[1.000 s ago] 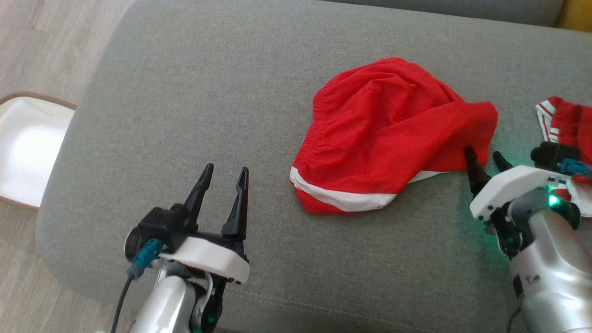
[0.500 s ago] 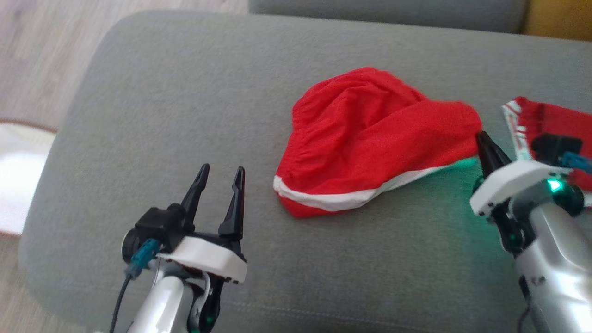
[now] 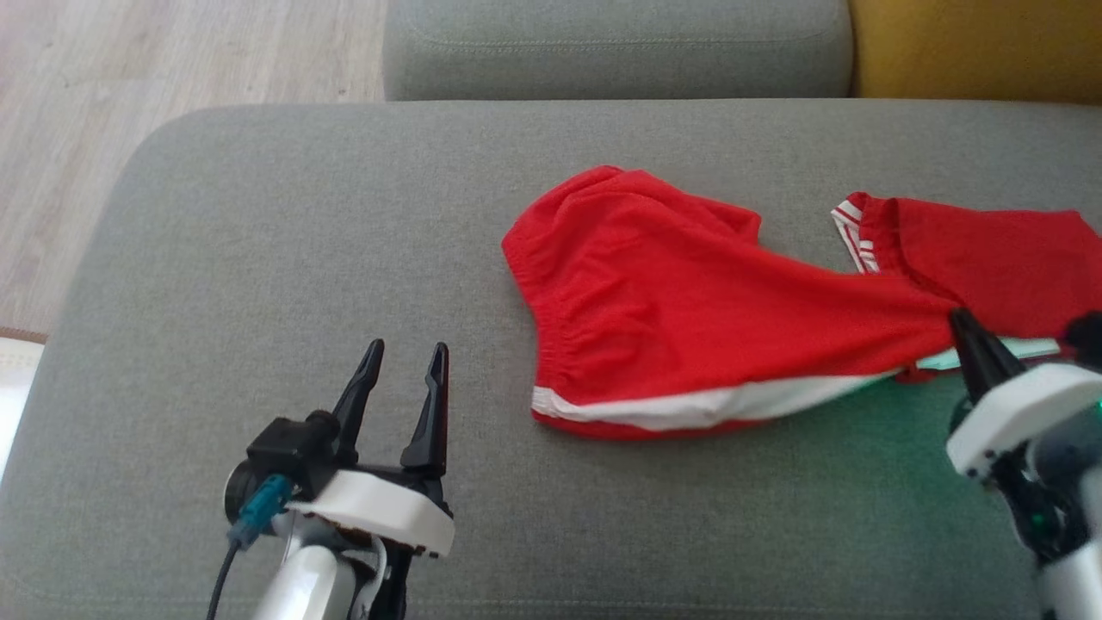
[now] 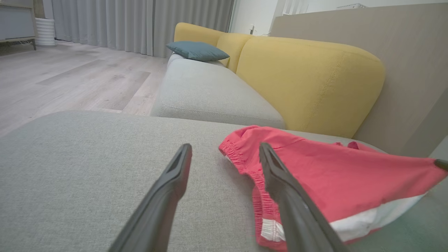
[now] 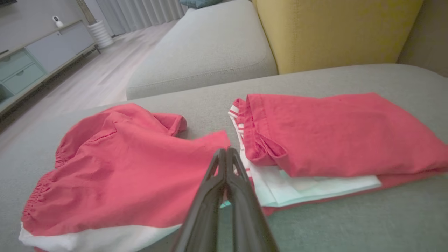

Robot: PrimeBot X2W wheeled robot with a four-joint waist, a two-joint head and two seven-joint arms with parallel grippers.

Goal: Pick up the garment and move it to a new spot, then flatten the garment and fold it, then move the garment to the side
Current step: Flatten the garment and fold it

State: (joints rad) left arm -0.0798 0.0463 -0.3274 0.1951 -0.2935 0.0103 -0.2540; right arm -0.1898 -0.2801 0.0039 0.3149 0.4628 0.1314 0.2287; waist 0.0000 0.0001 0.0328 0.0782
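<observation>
Our right gripper (image 5: 225, 152) has its jaws pinched together on the edge of the red garment (image 3: 680, 319). Our left gripper (image 3: 403, 362) hovers over the sofa cushion (image 3: 258, 258), jaws moderately apart and empty.

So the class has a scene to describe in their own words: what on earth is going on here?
A two-armed robot is handling a red garment on a grey sofa cushion. Its right gripper is shut on one corner of the garment, which is stretched out toward that side. The left gripper is open over bare cushion to the garment's left, not touching it. A second red piece, already folded, lies at the far right. The garment is not yet flat or folded.
</observation>
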